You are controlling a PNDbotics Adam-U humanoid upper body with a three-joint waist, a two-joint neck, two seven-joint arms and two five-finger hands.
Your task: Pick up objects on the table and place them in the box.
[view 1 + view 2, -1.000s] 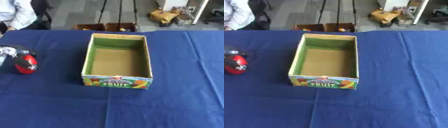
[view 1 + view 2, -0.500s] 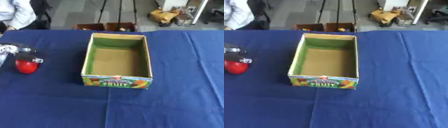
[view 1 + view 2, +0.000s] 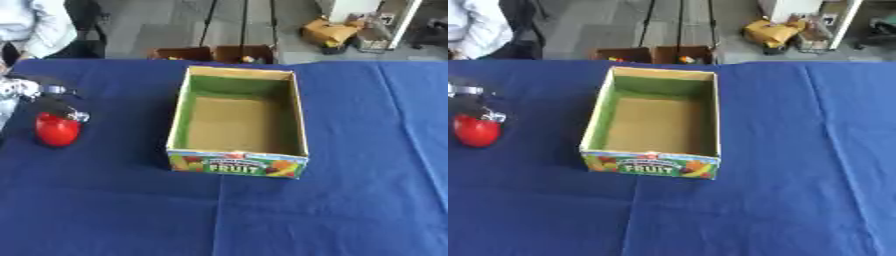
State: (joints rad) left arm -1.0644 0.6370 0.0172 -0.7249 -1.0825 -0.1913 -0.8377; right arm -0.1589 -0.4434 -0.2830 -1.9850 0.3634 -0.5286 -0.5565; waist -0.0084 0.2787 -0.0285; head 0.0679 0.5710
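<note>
A round red object (image 3: 58,131) sits on the blue tablecloth (image 3: 131,210) at the far left. My left hand (image 3: 51,101), black with silver joints, comes in from the left edge and lies just behind and above the red object, touching its top. An open cardboard box (image 3: 238,168) with a green inner wall and a "FRUIT" label on its front stands in the middle of the table, with only its brown floor showing inside. The box is well to the right of the red object. My right hand shows in neither view.
Beyond the table's far edge, small brown boxes (image 3: 214,53) and tripod legs (image 3: 208,22) stand on the grey floor. Blue cloth stretches wide in front of the box and to its right (image 3: 815,150).
My left hand has drawn back from over the red object's left side to its top rear. The red object has stayed in place.
</note>
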